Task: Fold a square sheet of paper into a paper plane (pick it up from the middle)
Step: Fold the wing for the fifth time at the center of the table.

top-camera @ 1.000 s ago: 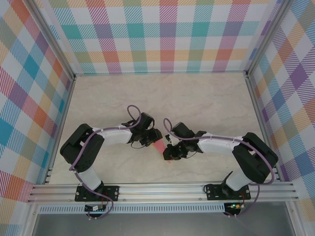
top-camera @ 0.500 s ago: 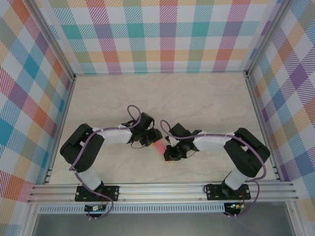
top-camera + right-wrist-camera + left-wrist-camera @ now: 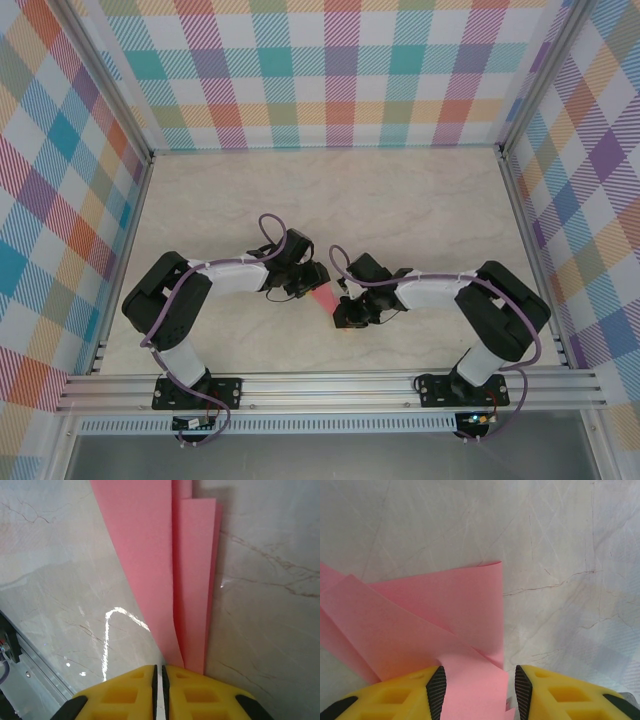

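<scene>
Your salmon-pink paper [image 3: 435, 615] lies on the tabletop [image 3: 560, 540] between the arms. It is creased into overlapping layers but not yet a dart, so I judge the final folds remain. The left end effector [image 3: 479, 687] stands apart astride one flap, and the right end effector [image 3: 161, 680] is pinched together on the paper's narrow end. No writing is readable.

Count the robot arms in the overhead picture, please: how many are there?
2. The left arm is bolted near left, the right arm near right; both reach toward the pink paper in the middle.
</scene>
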Robot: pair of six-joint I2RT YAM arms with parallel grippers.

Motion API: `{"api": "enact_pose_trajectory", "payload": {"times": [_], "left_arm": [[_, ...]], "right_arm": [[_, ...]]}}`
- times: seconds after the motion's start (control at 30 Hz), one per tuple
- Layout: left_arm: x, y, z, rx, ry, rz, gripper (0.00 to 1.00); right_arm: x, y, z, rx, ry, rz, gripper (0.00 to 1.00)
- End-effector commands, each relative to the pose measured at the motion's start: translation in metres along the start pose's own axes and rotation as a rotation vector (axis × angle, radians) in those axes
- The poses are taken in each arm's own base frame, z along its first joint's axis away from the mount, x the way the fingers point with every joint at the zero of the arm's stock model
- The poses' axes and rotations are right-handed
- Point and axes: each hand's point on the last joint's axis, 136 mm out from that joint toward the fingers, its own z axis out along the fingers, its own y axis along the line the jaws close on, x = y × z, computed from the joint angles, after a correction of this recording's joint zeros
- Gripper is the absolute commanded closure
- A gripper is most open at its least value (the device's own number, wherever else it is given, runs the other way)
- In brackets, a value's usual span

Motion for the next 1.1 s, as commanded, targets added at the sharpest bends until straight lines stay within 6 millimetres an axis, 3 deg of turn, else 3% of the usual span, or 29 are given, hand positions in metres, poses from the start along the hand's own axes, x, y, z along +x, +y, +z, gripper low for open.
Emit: {"api": "enact_pose_trajectory", "payload": {"times": [0.0,0.17,0.23,0.33,0.6,1.07], "left_arm": [[0.006,0.022,0.007,-0.094,0.025,0.0,0.56],[0.006,0.021,0.007,-0.089,0.026,0.0,0.56],[0.006,0.021,0.007,-0.089,0.024,0.0,0.56],[0.006,0.02,0.006,-0.087,0.026,0.0,0.56],[0.005,0.019,0.006,-0.084,0.024,0.001,0.56],[0.006,0.021,0.006,-0.089,0.025,0.0,0.56]], "right_arm": [[0.004,0.0,-0.016,0.031,-0.014,0.0,0.82],[-0.008,0.007,-0.038,0.072,-0.101,-0.06,0.68],[-0.011,0.002,-0.038,0.104,-0.112,-0.06,0.62],[-0.013,0.0,-0.033,0.113,-0.099,-0.063,0.62],[-0.012,0.003,-0.016,0.072,-0.034,-0.061,0.68],[0.001,-0.022,-0.002,0.147,0.042,-0.01,0.8]]}}
